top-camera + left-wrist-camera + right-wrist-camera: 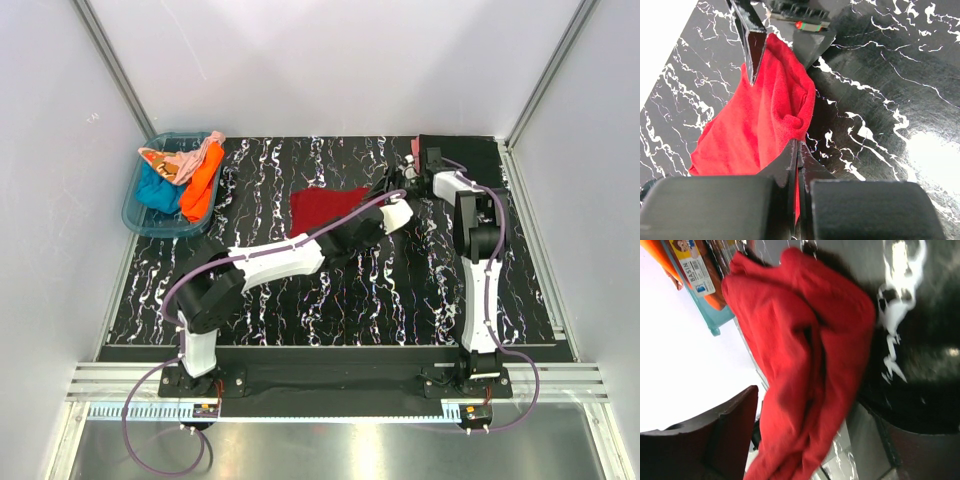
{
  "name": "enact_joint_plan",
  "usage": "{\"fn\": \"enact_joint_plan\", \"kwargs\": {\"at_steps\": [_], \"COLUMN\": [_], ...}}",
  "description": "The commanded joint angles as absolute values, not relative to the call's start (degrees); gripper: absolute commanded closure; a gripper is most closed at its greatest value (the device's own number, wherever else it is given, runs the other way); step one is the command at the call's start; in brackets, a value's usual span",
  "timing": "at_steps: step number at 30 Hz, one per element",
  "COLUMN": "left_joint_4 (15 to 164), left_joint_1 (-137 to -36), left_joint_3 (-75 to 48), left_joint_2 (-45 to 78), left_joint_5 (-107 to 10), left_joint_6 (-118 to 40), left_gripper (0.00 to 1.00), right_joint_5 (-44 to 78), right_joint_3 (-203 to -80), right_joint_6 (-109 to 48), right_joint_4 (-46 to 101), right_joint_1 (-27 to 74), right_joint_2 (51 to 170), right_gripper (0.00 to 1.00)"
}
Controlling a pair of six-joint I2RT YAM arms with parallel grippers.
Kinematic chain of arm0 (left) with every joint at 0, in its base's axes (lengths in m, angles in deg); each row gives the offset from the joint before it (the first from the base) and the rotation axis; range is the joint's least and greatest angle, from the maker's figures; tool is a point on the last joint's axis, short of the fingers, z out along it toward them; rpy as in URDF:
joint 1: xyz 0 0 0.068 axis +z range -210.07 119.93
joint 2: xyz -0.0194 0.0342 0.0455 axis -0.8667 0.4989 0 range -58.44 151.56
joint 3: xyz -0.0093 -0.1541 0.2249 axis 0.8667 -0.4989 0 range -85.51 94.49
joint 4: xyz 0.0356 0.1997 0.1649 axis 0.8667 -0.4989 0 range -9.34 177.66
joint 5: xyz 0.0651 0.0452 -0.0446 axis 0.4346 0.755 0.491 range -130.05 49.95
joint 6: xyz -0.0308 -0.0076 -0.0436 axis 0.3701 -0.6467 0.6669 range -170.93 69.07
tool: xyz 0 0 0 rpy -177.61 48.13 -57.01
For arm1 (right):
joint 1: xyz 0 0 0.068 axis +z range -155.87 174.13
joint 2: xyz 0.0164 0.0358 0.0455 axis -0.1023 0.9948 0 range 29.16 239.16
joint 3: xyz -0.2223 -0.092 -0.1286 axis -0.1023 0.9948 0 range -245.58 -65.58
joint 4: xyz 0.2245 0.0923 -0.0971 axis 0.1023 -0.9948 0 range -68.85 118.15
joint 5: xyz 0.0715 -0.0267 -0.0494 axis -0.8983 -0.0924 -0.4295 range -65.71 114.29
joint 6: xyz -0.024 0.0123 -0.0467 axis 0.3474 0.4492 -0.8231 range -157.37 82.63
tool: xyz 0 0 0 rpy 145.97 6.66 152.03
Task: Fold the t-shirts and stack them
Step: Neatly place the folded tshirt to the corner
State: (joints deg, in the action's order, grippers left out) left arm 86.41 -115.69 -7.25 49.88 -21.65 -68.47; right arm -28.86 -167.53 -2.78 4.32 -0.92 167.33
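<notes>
A dark red t-shirt [325, 208] lies partly folded on the black marbled table [300, 290]. My left gripper [388, 192] is at its right edge and is shut on a bunched fold of it [755, 130], with red cloth pinched between the jaws [797, 145]. My right gripper [408, 180] is just beyond, its fingers [752, 45] apart with the same shirt [810, 350] hanging between them [807, 400]. Teal [155, 190], orange [203, 185] and pale peach [185, 160] shirts lie in a tub. A flat black cloth [470, 150] with a pink bit [414, 150] beside it lies at the back right.
The blue translucent tub [135, 215] stands at the back left corner and also shows in the right wrist view [705, 300]. White walls and metal rails enclose the table on three sides.
</notes>
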Motion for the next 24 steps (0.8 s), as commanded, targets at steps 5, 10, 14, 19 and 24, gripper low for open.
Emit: {"fn": "enact_joint_plan", "kwargs": {"at_steps": [5, 10, 14, 19, 24], "left_joint_4": [89.42, 90.12, 89.16, 83.99, 80.11], "left_joint_1": [-115.44, -115.44, -115.44, -114.31, -111.40], "left_joint_3": [-7.54, -8.69, -8.87, -8.60, -12.98], "left_joint_2": [46.07, 45.72, 45.45, 41.77, 29.30], "left_joint_5": [-23.70, -25.19, -25.89, -25.81, -29.85], "left_joint_6": [-67.89, -67.01, -65.00, -56.13, -45.67], "left_gripper": [1.00, 1.00, 1.00, 0.47, 0.35], "right_joint_5": [-26.16, -25.20, -21.43, -11.15, 0.54], "right_joint_3": [-173.33, -174.12, -176.22, -184.30, -189.94], "right_joint_6": [-0.89, -0.54, -3.86, -15.29, -24.17], "right_joint_4": [4.77, 6.09, 5.05, -9.88, -22.36], "right_joint_1": [1.16, 1.95, 2.21, 2.92, 2.92], "right_joint_2": [171.19, 171.46, 171.29, 169.09, 165.58], "right_gripper": [0.37, 0.62, 1.00, 1.00, 1.00]}}
